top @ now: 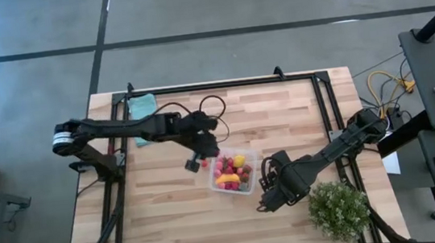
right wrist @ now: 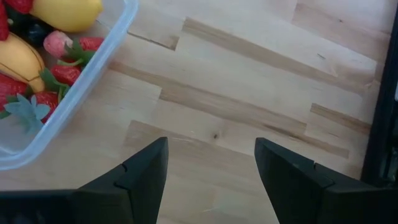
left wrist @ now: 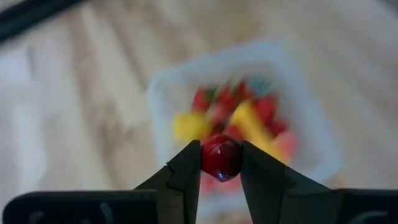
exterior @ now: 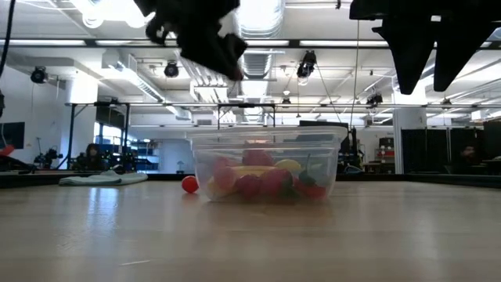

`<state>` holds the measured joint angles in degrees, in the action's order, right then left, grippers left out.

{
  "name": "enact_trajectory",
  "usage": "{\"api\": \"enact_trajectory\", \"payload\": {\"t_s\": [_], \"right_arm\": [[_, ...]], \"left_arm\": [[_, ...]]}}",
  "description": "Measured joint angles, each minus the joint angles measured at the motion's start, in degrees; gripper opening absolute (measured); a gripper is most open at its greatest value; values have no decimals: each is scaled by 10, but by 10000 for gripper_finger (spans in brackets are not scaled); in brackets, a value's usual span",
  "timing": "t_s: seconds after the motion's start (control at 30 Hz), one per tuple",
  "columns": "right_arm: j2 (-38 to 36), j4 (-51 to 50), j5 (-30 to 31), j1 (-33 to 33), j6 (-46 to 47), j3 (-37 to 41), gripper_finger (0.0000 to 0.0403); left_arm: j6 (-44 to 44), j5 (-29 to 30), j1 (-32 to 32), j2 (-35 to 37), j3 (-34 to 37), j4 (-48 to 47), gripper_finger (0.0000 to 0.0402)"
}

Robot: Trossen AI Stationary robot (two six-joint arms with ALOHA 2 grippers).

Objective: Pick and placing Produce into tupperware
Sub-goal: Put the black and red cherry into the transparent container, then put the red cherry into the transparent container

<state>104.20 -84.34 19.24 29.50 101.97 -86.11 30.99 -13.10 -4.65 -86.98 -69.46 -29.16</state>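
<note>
The clear tupperware (top: 233, 173) stands mid-table, holding red, pink and yellow produce; it also shows in the low view (exterior: 266, 168). My left gripper (top: 196, 162) hangs above the table just left of the tub, shut on a small dark-red round piece (left wrist: 221, 157). Another red round piece (exterior: 189, 184) lies on the table left of the tub. My right gripper (right wrist: 211, 165) is open and hovers over bare wood right of the tub's corner (right wrist: 118, 37). It touches nothing. My left gripper pinches the dark-red round piece (left wrist: 221, 155) between its two fingertips (left wrist: 186, 165), one on each side of it. The fingers point down from above. The piece is lifted clear, over the far-left corner of the tub.
A bushy green potted plant (top: 340, 210) stands at the table's near right corner, close to my right arm. A folded teal cloth (top: 141, 107) lies at the far left. Black frame rails (top: 222, 85) run along the table's far and side edges.
</note>
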Motion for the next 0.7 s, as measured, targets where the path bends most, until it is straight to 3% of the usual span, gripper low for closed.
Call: {"api": "enact_trajectory", "payload": {"t_s": [0.2, 0.33, 0.53, 0.7], "right_arm": [[0, 13, -1, 0, -4, 1, 233], [0, 22, -1, 0, -4, 1, 233], [0, 30, -2, 0, -1, 1, 233], [0, 32, -2, 0, 0, 1, 233]], "left_arm": [[-61, -61, 37, -33, 3, 45, 81], [-127, -61, 44, -67, 4, 37, 89], [-211, -54, 43, -71, 4, 34, 154], [-206, -26, 43, -66, 3, 19, 224]]}}
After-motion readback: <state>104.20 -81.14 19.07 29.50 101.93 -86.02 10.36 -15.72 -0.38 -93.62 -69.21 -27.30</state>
